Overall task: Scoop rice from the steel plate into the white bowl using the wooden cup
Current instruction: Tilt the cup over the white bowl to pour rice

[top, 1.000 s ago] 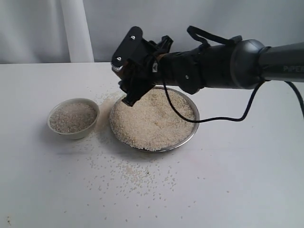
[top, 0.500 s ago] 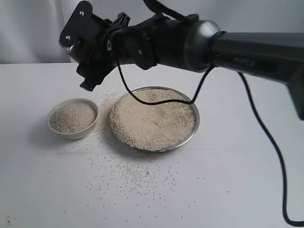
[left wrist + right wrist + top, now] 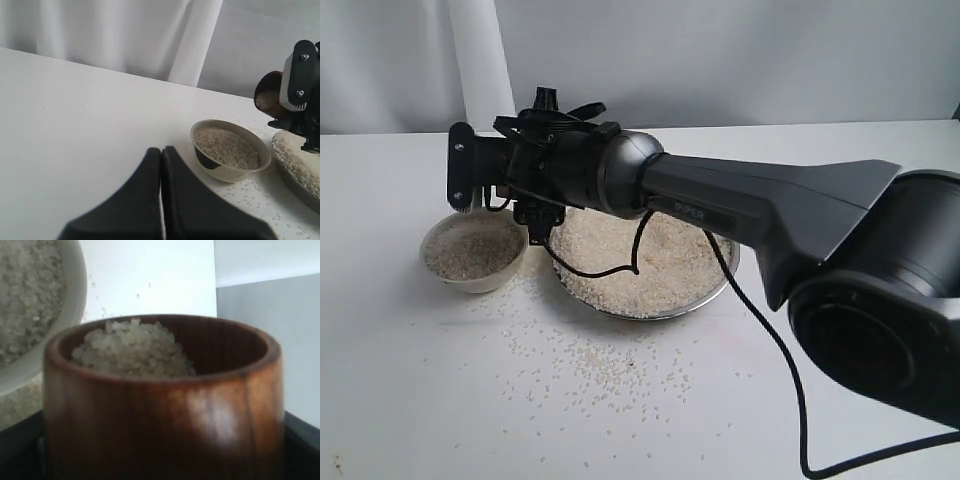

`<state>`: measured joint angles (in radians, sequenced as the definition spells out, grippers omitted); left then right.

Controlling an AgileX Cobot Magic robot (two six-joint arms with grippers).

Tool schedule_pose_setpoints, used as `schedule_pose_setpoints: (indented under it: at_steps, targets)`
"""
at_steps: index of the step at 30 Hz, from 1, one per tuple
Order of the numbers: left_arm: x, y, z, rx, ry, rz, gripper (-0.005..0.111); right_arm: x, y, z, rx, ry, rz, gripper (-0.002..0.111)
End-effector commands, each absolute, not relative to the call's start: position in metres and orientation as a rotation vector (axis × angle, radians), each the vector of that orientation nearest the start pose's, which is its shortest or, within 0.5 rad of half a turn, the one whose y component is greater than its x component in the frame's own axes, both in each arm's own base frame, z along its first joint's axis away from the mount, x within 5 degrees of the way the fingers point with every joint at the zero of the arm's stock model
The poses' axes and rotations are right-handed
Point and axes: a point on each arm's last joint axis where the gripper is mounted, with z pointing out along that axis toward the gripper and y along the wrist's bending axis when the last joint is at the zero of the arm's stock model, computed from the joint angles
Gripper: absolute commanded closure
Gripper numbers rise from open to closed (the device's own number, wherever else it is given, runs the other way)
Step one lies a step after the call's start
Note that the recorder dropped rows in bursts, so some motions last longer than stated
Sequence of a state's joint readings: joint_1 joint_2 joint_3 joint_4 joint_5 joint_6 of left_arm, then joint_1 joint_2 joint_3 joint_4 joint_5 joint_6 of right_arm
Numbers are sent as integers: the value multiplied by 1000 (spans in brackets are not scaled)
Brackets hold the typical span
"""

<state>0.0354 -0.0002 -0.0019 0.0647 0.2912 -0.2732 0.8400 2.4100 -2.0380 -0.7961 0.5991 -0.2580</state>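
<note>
My right gripper (image 3: 495,195) is shut on the wooden cup (image 3: 165,400), which holds a heap of rice (image 3: 132,347). It hangs just above the far right rim of the white bowl (image 3: 473,250), itself partly filled with rice. In the left wrist view the cup (image 3: 267,95) shows brown beside the gripper's finger (image 3: 298,75), above the bowl (image 3: 230,150). The steel plate (image 3: 720,285), heaped with rice (image 3: 650,255), sits right of the bowl, partly hidden by the arm. My left gripper (image 3: 161,150) is shut and empty, held well above the table, outside the exterior view.
Loose grains (image 3: 590,365) are scattered over the white table in front of the plate and bowl. A black cable (image 3: 760,340) hangs from the right arm across the plate's right side. A white curtain (image 3: 480,60) stands behind the table.
The right arm has swung left from over the plate, risen, then come down and turned, bringing the filled cup beside and above the bowl. Bowl and plate have not moved.
</note>
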Motion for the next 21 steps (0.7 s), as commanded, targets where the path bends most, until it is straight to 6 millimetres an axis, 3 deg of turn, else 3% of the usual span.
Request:
schedule_pose_setpoints:
  at_steps: [1,15,21]
  targets:
    - [55,3,187,-231,1755,-120,107,382,390,188,-1692,1492,-602,108]
    - [55,3,187,-231,1755,-120,107,375,394,169,-1809,1449,-733,108]
    - [55,3,187,-231,1755,-120,107,367,404,171,-1849,1337,-811,108]
